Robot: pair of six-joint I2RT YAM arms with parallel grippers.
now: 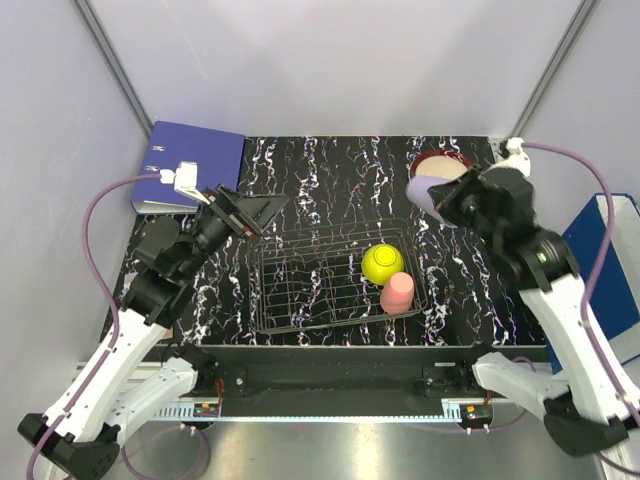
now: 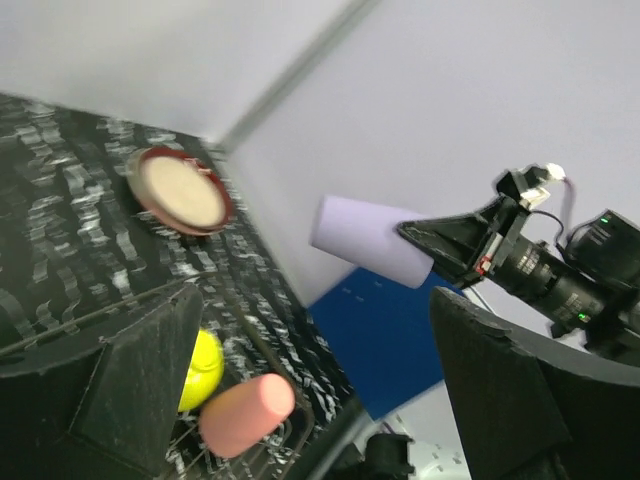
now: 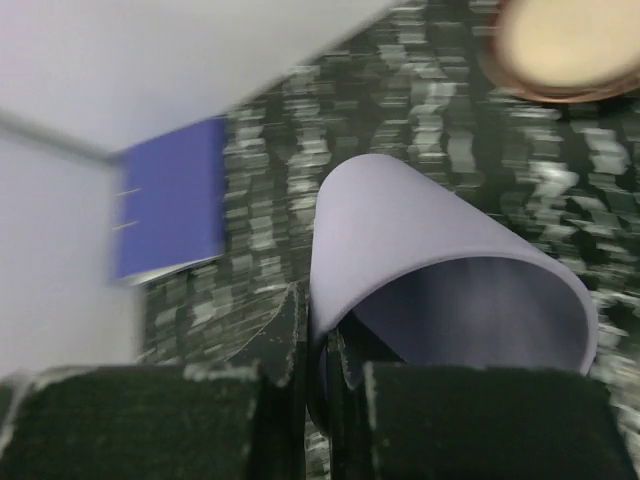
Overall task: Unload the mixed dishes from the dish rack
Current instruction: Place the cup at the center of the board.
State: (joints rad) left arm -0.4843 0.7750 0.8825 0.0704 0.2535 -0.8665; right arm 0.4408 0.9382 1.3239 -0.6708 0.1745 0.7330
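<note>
**While the lavender cup (image 1: 425,190) hangs by its rim, two pieces wait in the rack (image 1: 263,290)**

Top view: Because the right gripper (image 1: 450,203) is clamped on its rim, the lavender cup is clear of the table (image 1: 330,165), over the far right part and just in front of the red-rimmed plate (image 1: 440,160). Its long axis lies near level, base toward the rack, mouth toward the wrist. The yellow-green bowl (image 1: 382,263) and pink cup (image 1: 397,293) sit just beside each other at the rack's right end. The left gripper (image 1: 245,210) is spread and empty, near the blue binder (image 1: 190,165).

Left wrist view: Its fingers (image 2: 130,390) stand wide apart with nothing between them. The lavender cup shows side-on, closed end up-left.

Right wrist view: One finger is inside the mouth and one outside, pinching a single wall. Judgement: the cup looks light, rigid and smooth. A one-wall pinch may let it swivel, so a slow set-down is advised. The bowl appears mouth-down and offers no rim, so a grip across its dome would likely slip.
</note>
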